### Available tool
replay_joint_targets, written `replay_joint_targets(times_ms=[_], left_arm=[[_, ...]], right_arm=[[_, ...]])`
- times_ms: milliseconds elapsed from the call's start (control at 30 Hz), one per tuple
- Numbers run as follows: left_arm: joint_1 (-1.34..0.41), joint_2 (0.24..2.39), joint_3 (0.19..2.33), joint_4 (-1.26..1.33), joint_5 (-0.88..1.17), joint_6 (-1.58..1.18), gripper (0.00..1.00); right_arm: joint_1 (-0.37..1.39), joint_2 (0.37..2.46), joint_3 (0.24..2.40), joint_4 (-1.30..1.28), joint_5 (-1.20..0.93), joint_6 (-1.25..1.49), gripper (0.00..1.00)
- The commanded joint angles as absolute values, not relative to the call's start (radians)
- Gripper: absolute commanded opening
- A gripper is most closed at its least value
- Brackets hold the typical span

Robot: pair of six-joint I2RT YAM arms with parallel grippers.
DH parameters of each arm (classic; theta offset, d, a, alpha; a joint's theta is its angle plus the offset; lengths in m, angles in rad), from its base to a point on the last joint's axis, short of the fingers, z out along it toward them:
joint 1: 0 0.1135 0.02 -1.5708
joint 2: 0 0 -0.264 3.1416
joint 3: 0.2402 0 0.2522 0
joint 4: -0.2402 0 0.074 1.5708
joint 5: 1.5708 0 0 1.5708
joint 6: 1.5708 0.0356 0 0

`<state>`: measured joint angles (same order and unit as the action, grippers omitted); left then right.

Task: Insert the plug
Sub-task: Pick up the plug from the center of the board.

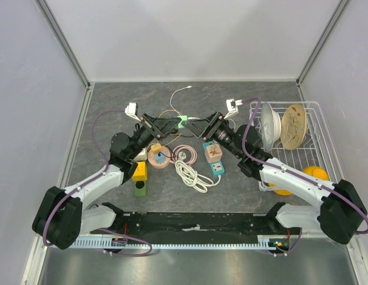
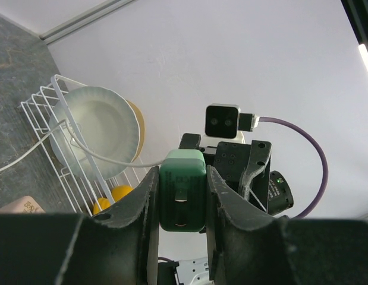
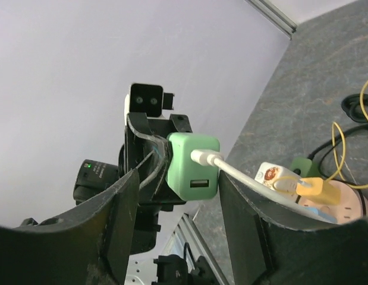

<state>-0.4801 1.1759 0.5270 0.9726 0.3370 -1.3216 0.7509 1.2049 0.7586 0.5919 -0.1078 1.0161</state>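
left gripper (image 1: 170,124): jaws closed on the green charger (image 2: 182,193), clamping its two sides, held off the table (image 1: 112,113) at centre frame in the top view. right gripper (image 1: 199,126): jaws spread wide, fingers (image 3: 115,219) either side of the charger without touching it. white usb plug (image 3: 201,157): seated in the charger's upper port, its white cable (image 3: 243,175) trailing to lower right. round socket strip (image 1: 160,157) lies just below centre. dish rack (image 1: 317,107) stands at right.
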Motion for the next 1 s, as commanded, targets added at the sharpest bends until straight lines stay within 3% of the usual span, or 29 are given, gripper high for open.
replay_joint_targets(times_ms=[0,400,567,667,700,733,800,833,867,967], left_arm=[[-0.486,1.131,0.509,1.008,0.307,-1.358,0.02],[-0.486,1.114,0.486,1.046,0.293,-1.427,0.02],[-0.486,1.112,0.488,1.054,0.288,-1.439,0.02],[-0.486,1.112,0.486,1.060,0.290,-1.442,0.02],[-0.486,1.111,0.485,1.063,0.288,-1.443,0.02],[-0.488,1.108,0.477,1.066,0.285,-1.445,0.02],[-0.485,1.103,0.463,1.068,0.265,-1.437,0.12],[-0.485,1.088,0.444,1.065,0.253,-1.428,0.20],[-0.482,1.077,0.430,1.057,0.223,-1.401,0.41],[-0.463,1.007,0.399,0.958,0.181,-1.306,0.71]], right_arm=[[0.756,1.236,0.764,0.739,-0.107,1.051,0.62],[0.756,1.304,0.746,0.879,-0.162,1.101,0.48],[0.758,1.327,0.746,0.893,-0.183,1.111,0.48],[0.758,1.324,0.738,0.899,-0.175,1.101,0.32],[0.756,1.322,0.738,0.894,-0.173,1.097,0.19],[0.756,1.319,0.739,0.890,-0.170,1.088,0.14],[0.755,1.310,0.744,0.859,-0.167,1.068,0.01],[0.756,1.309,0.749,0.845,-0.166,1.056,0.00],[0.756,1.299,0.752,0.830,-0.166,1.023,0.00],[0.752,1.279,0.765,0.753,-0.160,0.954,0.00]])
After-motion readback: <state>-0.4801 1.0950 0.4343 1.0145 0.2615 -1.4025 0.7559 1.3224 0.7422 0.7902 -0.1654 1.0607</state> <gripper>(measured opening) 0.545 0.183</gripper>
